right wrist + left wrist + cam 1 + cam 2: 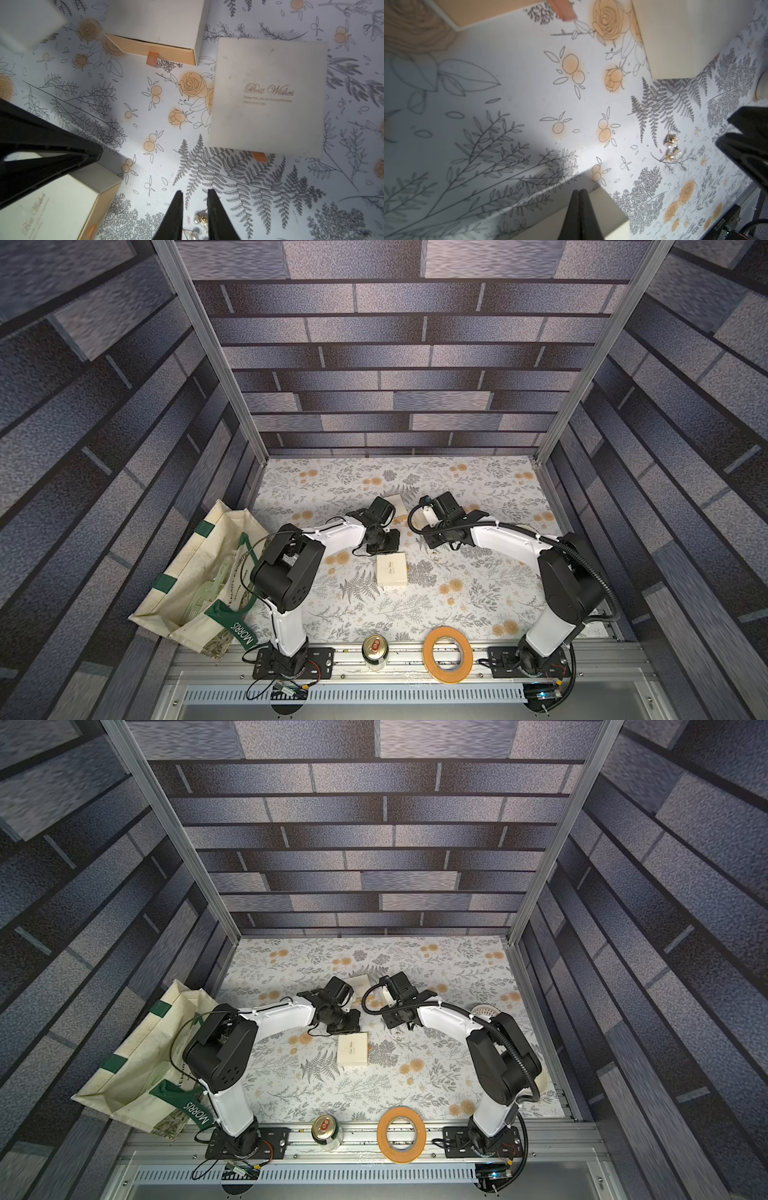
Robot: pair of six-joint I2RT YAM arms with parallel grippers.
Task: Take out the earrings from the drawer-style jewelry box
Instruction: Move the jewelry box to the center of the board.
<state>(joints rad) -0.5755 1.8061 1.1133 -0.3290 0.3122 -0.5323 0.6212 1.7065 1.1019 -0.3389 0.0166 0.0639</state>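
The earrings (200, 222), small pearl-and-gold pieces, lie on the floral table cover (145, 166); they also show in the left wrist view as the earrings (671, 147). My right gripper (195, 192) is slightly open above them, so they appear through the gap, untouched. A cream jewelry box (155, 22) has its peach drawer (153, 46) shut. A closed "Best Wishes" box (268, 97) lies beside it. My left gripper (579, 190) is shut and empty over the corner of a third cream box (610, 207). Both top views show a cream box (392, 574) (352, 1050) in front of the grippers.
A canvas tote bag (199, 580) slumps at the left edge. A drink can (375, 651) and an orange tape roll (447, 659) stand on the front rail. A white round dish (484, 1009) sits behind the right arm. Frame posts and walls enclose the table.
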